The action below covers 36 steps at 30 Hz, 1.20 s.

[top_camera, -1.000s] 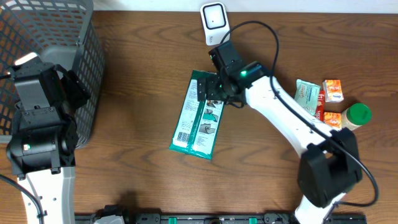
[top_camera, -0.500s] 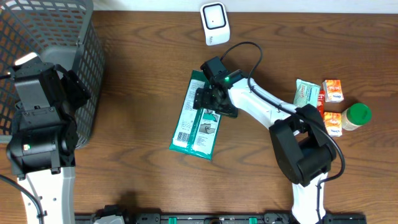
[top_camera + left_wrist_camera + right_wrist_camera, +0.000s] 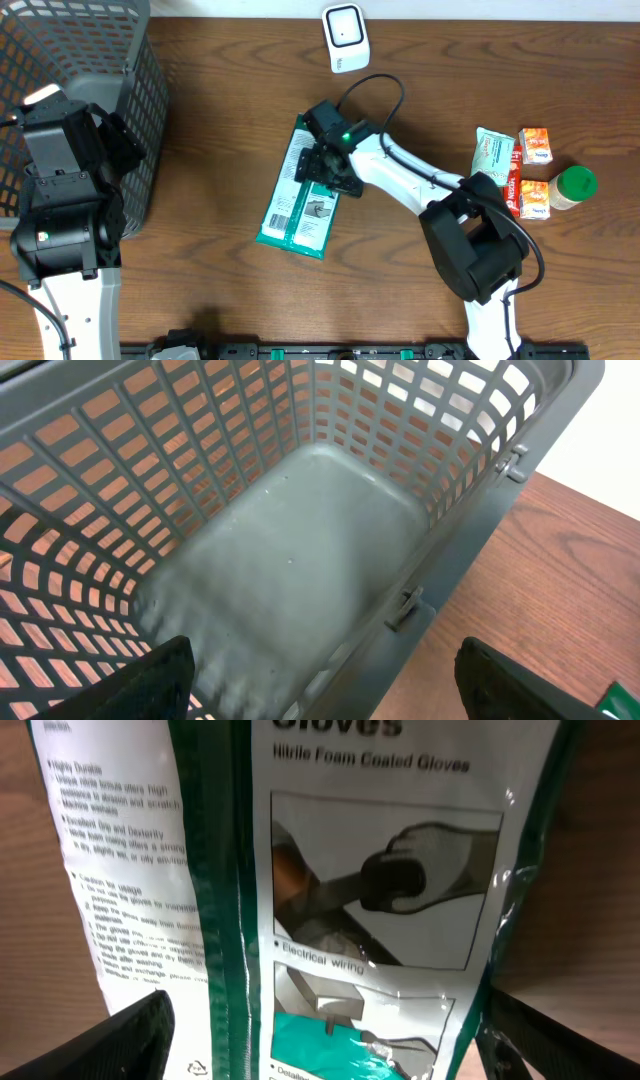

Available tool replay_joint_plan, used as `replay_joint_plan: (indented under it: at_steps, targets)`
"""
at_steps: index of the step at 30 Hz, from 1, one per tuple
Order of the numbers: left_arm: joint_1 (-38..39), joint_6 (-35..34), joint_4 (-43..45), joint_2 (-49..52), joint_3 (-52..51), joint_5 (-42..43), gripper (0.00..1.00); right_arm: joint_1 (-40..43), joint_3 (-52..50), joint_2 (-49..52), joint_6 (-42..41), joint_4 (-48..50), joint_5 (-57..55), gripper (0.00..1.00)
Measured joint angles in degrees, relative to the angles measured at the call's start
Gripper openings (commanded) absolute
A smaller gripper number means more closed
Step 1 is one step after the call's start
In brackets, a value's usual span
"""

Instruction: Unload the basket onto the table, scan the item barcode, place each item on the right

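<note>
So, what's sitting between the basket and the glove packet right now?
Nothing. In the overhead view, the stretch of table between the basket and the glove packet is bare wood.

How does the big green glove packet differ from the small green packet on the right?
The glove packet is much longer than the small packet. The glove packet lies slanted mid-table under the right gripper; the small packet sits by the orange boxes, no gripper near it. Both are flat, green and white.
</note>
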State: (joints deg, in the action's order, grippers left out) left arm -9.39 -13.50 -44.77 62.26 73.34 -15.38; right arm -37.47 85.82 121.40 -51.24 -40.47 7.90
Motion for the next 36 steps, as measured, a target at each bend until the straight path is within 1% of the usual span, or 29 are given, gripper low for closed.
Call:
replay_joint_plan:
  at_steps: [3,7,12,16,19,20,21,22,23,25,26,29,36]
  targets:
    - [0.0,0.0,0.0,0.0,0.0,0.0,0.84,-0.8,0.0,0.0,-0.9,0.0,-1.3,0.86]
    - [0.0,0.0,0.0,0.0,0.0,0.0,0.84,-2.4,-0.1,0.1,-2.8,0.2,-4.3,0.85]
    - [0.0,0.0,0.0,0.0,0.0,0.0,0.84,-4.4,-2.1,-0.5,-4.7,3.9,-8.1,0.81]
    - [0.0,0.0,0.0,0.0,0.0,0.0,0.84,-5.5,-4.0,-1.2,-5.3,7.2,-9.6,0.64]
    - [0.0,0.0,0.0,0.0,0.0,0.0,0.84,-5.6,-5.0,-1.5,-5.6,7.6,-10.3,0.46]
    - [0.0,0.0,0.0,0.0,0.0,0.0,0.84,-5.6,-5.1,-1.5,-5.5,7.5,-10.4,0.42]
    - [0.0,0.0,0.0,0.0,0.0,0.0,0.84,-5.6,-5.2,-1.6,-5.6,7.4,-10.5,0.4]
    - [0.0,0.0,0.0,0.0,0.0,0.0,0.84,-5.6,-5.3,-1.6,-5.6,7.3,-10.6,0.35]
    - [0.0,0.0,0.0,0.0,0.0,0.0,0.84,-5.6,-5.3,-1.6,-5.4,7.2,-10.7,0.28]
    - [0.0,0.0,0.0,0.0,0.0,0.0,0.84,-5.6,-5.5,-1.6,-4.7,7.1,-10.7,0.04]
    - [0.0,0.0,0.0,0.0,0.0,0.0,0.84,-5.6,-5.6,-1.5,-4.5,7.1,-10.6,0.01]
    - [0.0,0.0,0.0,0.0,0.0,0.0,0.84,-5.0,-5.7,-1.5,-3.5,7.5,-8.6,0.01]
    - [0.0,0.0,0.0,0.0,0.0,0.0,0.84,-1.3,-5.8,-1.7,1.8,6.1,-0.8,0.01]
